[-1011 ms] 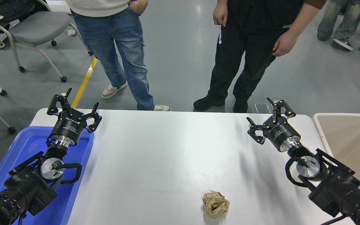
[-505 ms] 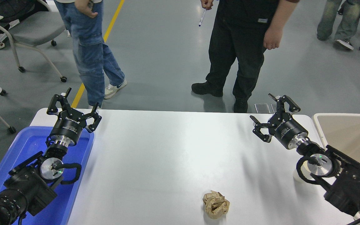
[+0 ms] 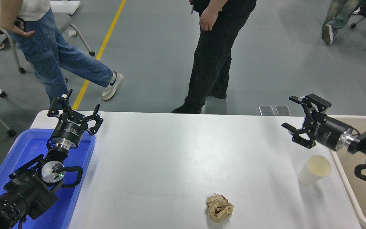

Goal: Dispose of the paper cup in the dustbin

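I see small white tapered paper cup (image 3: 314, 170) upright near desk's right edge, beside large beige plastic dustbin (image 3: 342, 176); right gripper (image 3: 300, 118) spread, empty, above far right corner; left gripper (image 3: 75, 109) spread, parked far left corner.

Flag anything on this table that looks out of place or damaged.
Only the crumpled brown paper ball near the table's front edge looks crushed. The paper cup stands upright and intact beside the dustbin.
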Controlling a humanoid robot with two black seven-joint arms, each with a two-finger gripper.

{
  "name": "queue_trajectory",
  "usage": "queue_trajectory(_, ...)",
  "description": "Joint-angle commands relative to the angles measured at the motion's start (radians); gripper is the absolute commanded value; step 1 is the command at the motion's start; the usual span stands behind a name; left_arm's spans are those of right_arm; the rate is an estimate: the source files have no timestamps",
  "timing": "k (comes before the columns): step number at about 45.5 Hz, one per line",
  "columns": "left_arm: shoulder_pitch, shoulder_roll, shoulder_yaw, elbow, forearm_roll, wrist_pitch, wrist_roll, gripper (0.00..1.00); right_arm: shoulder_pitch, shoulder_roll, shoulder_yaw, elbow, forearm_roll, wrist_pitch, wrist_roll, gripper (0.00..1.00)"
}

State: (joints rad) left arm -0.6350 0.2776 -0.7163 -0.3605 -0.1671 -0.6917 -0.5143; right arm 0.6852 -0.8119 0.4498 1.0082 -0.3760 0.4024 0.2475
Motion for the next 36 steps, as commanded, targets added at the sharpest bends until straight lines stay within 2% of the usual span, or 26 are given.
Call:
queue_trajectory(1, 0.0, 0.0, 0.0, 0.0, 0.0, -0.002, 0.0, 1.0, 0.069, -0.162, -0.118, 0.076, -0.22, 0.009, 0.001, 1.0)
queue_trajectory(18, 0.0, 0.002, 0.0, 0.0, 0.0, -0.006, 0.0, 1.0, 0.318, -0.276, -0.255, 0.084, -0.641, 0.154, -0.001, 1.0)
queue_trajectory(36, 0.0, 0.002, 0.0, 0.0, 0.0, -0.006, 0.0, 1.0, 0.568, -0.28, -0.533, 0.13, -0.974, 0.231, 0.001, 1.0)
